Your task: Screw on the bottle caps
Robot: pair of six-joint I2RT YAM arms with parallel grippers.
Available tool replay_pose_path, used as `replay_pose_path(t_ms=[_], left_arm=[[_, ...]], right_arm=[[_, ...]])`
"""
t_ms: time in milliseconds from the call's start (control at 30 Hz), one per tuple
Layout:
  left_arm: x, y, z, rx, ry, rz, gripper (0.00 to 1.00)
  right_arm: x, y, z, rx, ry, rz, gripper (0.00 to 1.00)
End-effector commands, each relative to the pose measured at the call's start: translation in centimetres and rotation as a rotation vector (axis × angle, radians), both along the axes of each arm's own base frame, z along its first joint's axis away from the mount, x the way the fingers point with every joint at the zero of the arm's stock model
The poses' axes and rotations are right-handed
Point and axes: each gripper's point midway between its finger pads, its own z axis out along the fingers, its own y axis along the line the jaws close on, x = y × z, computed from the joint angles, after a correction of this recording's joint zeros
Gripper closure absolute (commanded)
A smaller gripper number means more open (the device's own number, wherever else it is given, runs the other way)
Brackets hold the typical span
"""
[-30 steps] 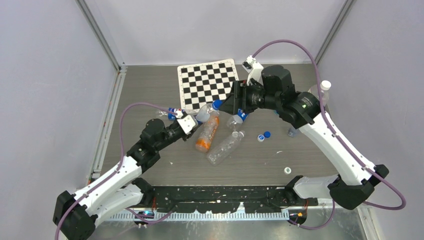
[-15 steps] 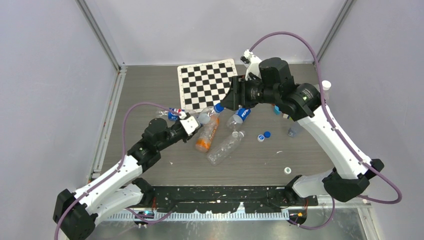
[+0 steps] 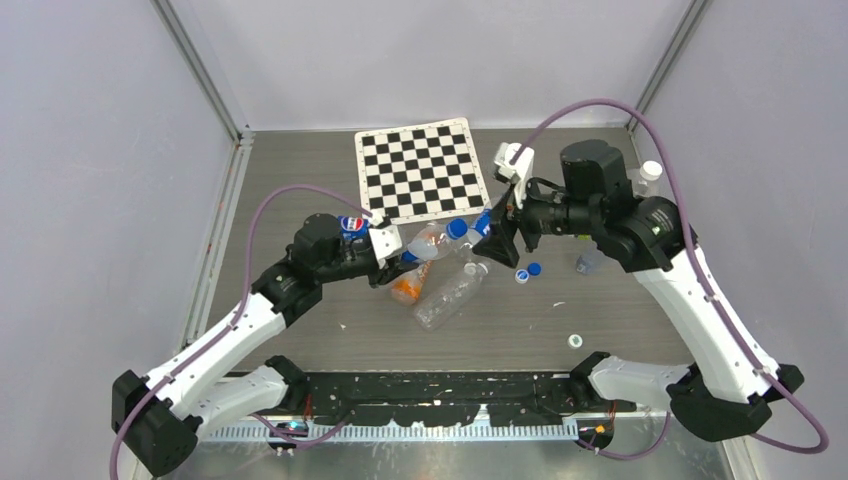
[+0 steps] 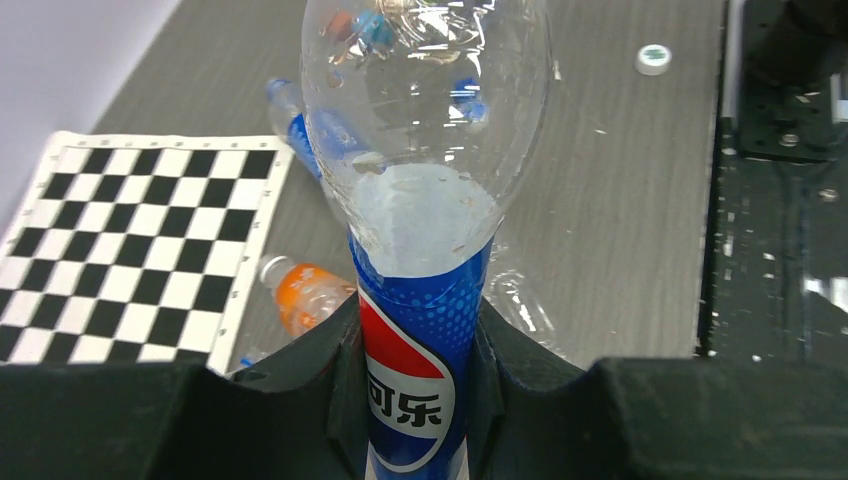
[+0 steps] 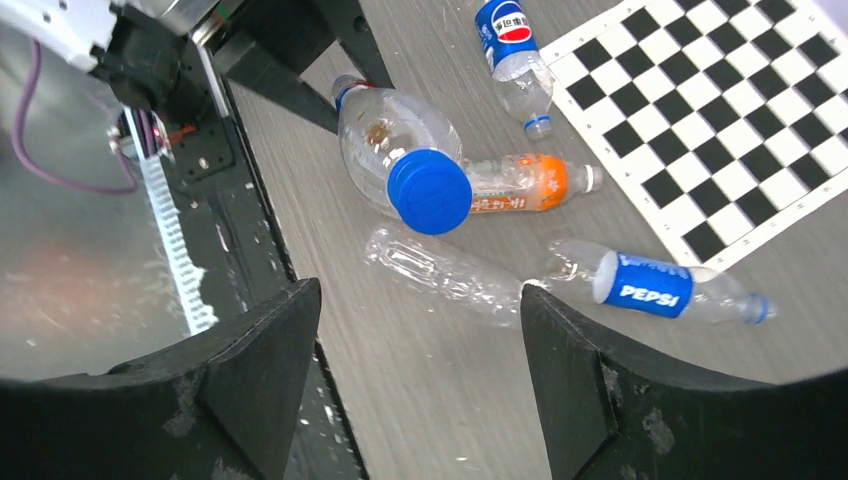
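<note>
My left gripper (image 3: 386,250) is shut on a clear Pepsi bottle (image 3: 428,240) at its blue label (image 4: 418,350) and holds it above the table. The bottle's neck points right and carries a blue cap (image 3: 457,228). My right gripper (image 3: 497,246) is open and empty, just right of that cap and facing it. In the right wrist view the cap (image 5: 430,190) sits ahead of the spread jaws (image 5: 420,300), apart from them. Two loose blue caps (image 3: 527,272) and a white cap (image 3: 576,341) lie on the table.
An orange-labelled bottle (image 5: 520,186), a crushed clear bottle (image 5: 440,275) and a Pepsi bottle (image 5: 648,285) lie below the grippers. Another Pepsi bottle (image 5: 510,40) lies by the checkerboard mat (image 3: 418,168). An upright white-capped bottle (image 3: 650,176) stands at the far right.
My left gripper swung the held bottle so its capped neck moved right and nearer. My right gripper drew back to the right and now faces the cap.
</note>
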Motion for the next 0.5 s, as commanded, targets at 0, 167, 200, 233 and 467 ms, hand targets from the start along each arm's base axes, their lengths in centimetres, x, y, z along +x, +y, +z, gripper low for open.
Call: replay_pose_path(t_ms=[0, 167, 200, 233, 467], left_arm=[[-2.3, -0.6, 0.4, -0.005, 0.124, -0.134, 0.69], [-3.1, -0.5, 0.6, -0.031, 0.181, -0.206, 0.70], [-3.0, -0.4, 0.6, -0.032, 0.186, -0.209, 0.70], [-3.0, -0.4, 0.6, -0.033, 0.188, -0.210, 0.70], [-3.2, -0.5, 0.4, -0.033, 0.186, -0.233, 0.71]], right_arm=[[-1.3, -1.0, -0.1, -0.040, -0.164, 0.194, 0.21], [-2.1, -1.1, -0.2, -0.030, -0.244, 0.309, 0.21], [-2.2, -1.0, -0.2, -0.033, -0.266, 0.330, 0.22], [-2.3, -0.9, -0.3, -0.028, -0.267, 0.351, 0.22], [-2.0, 0.3, -0.5, 0.001, -0.291, 0.422, 0.24]])
